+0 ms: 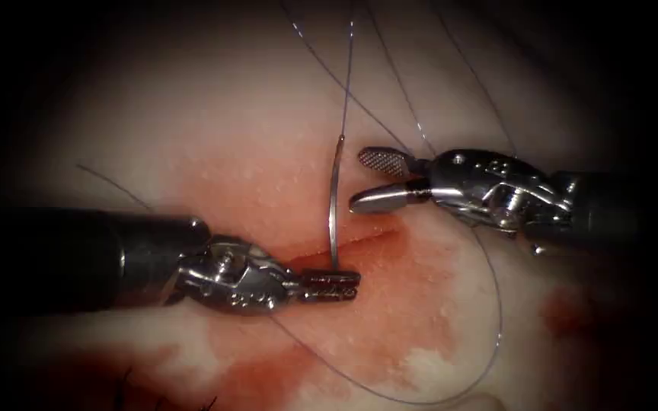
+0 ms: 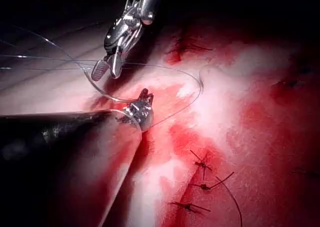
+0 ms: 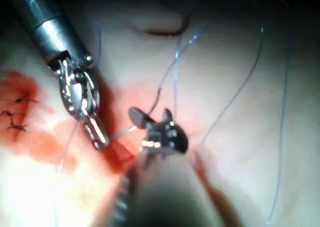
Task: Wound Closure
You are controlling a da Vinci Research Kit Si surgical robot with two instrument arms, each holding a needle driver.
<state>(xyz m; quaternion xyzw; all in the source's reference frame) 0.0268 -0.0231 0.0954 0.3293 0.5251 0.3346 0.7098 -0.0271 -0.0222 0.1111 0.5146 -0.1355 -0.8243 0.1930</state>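
**Observer:** Start at the tips. What do you have?

**Operator:** My left tool [image 1: 330, 285] sits lower centre of the endoscope frame, jaws clamped on the curved needle [image 1: 333, 205] at its lower end, close by the tip. The needle stands nearly upright from the jaws; its swaged end is at centre frame, where the thread [image 1: 348, 76] leaves it and runs to the top edge. The whole arc is free of the tissue [image 1: 215, 114].

**Observer:** And the right?

**Operator:** My right tool [image 1: 378, 179] is right of centre, jaws spread wide, nothing between them. The lower jaw tip is just beside the needle's mid-curve, to its right; I can't tell if they touch.

**Observer:** The cut?

**Operator:** The cut [image 1: 359, 242] runs as a thin red line from the left tool's jaws up toward the right, passing under the right tool. The needle crosses in front of it near its middle. Red fluid [image 1: 390, 304] stains the tissue below and to the right of it.

**Observer:** Thread slack?

**Operator:** A long loop sweeps from under the left tool's wrist, along the bottom of the frame, and back up on the right toward the right tool. Several more strands cross the upper frame. In the left wrist view I see my left tool [image 2: 145, 98], the right tool [image 2: 107, 69] open beyond it, and three tied stitches [image 2: 200, 184] on stained tissue. In the right wrist view the open right tool [image 3: 150, 118] faces the left tool [image 3: 97, 132].
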